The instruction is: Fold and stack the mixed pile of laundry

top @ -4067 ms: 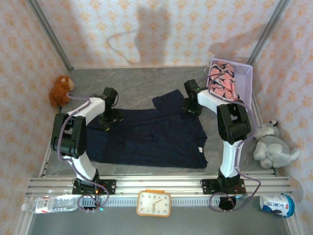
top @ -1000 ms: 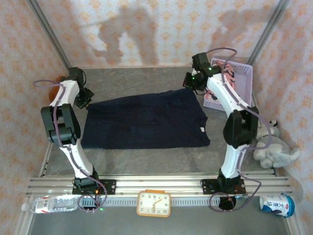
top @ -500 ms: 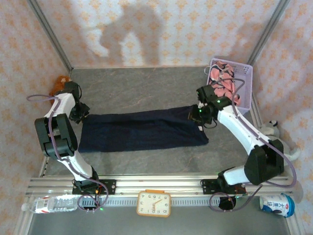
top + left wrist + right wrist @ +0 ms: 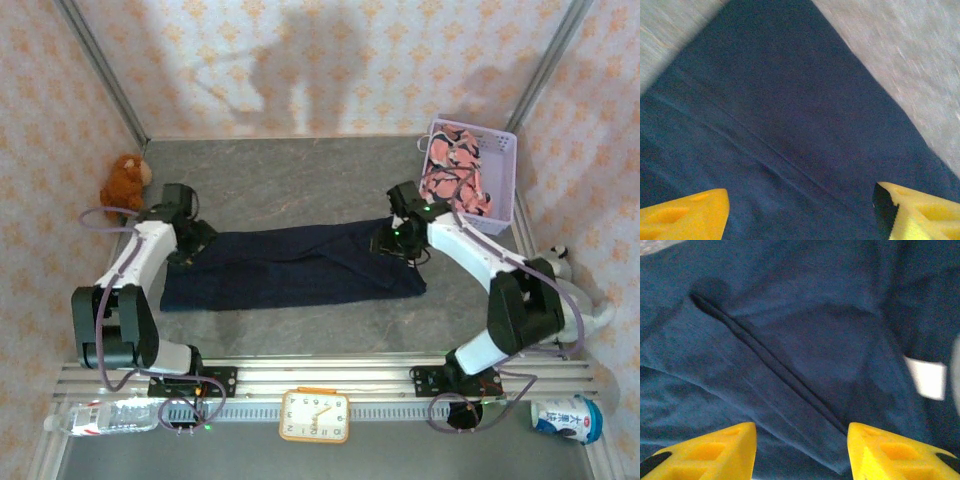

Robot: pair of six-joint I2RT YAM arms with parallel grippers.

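Found navy garment (image 4: 290, 270) mid-table as a narrower band, halved far edge over near within the last second. At its far corners, left gripper (image 4: 188, 243) and right gripper (image 4: 392, 240) just released: fingers spread, nothing pinched, cloth flat beneath. First fold judged done; crosswise fold outstanding. Pink garment (image 4: 455, 175) untouched in basket (image 4: 505, 150), far right.

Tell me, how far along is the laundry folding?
Early on. The navy garment lies folded into a long band on the table. The left gripper and right gripper hang open over its two ends, holding nothing. Left to do: fold it smaller, then fold the pink garment, bunched in the basket, and stack both.
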